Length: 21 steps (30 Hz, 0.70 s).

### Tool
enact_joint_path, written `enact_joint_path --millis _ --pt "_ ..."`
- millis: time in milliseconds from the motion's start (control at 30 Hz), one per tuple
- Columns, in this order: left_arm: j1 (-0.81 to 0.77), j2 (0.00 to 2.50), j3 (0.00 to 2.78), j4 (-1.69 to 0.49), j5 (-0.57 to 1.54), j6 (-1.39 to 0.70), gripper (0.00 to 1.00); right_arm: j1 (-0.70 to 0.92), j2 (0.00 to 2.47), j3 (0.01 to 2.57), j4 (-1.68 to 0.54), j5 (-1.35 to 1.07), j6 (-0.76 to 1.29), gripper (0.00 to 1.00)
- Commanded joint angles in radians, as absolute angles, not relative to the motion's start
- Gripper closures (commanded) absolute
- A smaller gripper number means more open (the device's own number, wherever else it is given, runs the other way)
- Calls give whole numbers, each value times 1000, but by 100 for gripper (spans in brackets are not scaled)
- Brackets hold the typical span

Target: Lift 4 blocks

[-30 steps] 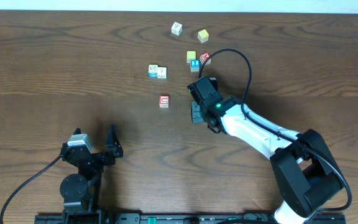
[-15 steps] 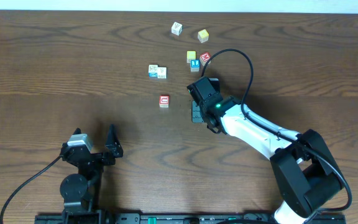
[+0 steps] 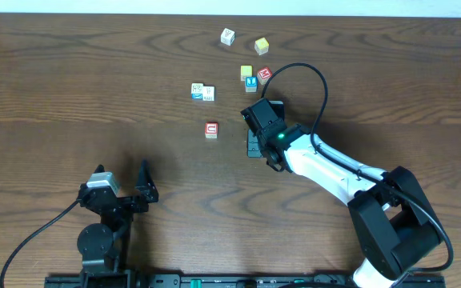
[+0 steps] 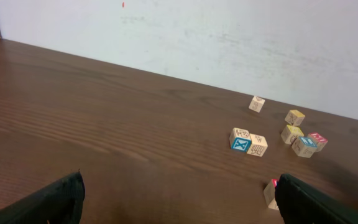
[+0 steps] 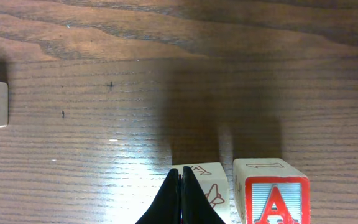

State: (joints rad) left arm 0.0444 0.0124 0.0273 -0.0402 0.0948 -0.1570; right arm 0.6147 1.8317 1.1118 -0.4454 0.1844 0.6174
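Starting at the lower left of the overhead view, the left tool (image 3: 123, 182) is seen released, its fingers spread wide with nothing between them. It sits on an arm folded low and pointed up the frame, well apart from every block.

Toward the centre, the red "U" block (image 3: 211, 129) is found alone on the table (image 3: 70, 80), and the whitish block (image 3: 227, 36) lies near the top edge. Right of these, the blue-lettered block (image 3: 250, 82) and another red block (image 3: 265, 74) are set just beside each other, with a yellow cube (image 3: 246, 72) close by. None is lifted.

The right arm (image 3: 326, 168) is stretched diagonally from the lower right corner to the centre, its wrist bent over the table just below that pair. In the right wrist view the right tool (image 5: 180, 190) is shown clenched on nothing, tips pressed together at the bottom centre. Just to its right stands a pale block (image 5: 204, 183); whether it is touched cannot be told.

The blocks are judged light, stiff and not fragile, with smooth flat faces that could slip under a weak pinch. Each is best taken squarely across two opposite side faces. For the crowded pair the free outer faces are better chosen, and the tool must be opened first.
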Motion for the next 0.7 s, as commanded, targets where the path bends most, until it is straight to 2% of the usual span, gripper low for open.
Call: enact_joint_path --millis 0,433,567,633,667 --pt "43 11 4 -63 101 -151 2 617 1833 1111 -430 203 594 99" --pt "43 11 4 -63 101 -151 2 619 1833 1111 -376 166 510 97" --pt "43 11 4 -63 101 -151 2 619 1833 1111 -314 113 406 88" --pt "43 11 4 -63 101 -151 2 615 1833 1114 -290 93 402 78" --pt "43 11 4 -63 101 -151 2 613 1833 1115 -278 83 398 68"
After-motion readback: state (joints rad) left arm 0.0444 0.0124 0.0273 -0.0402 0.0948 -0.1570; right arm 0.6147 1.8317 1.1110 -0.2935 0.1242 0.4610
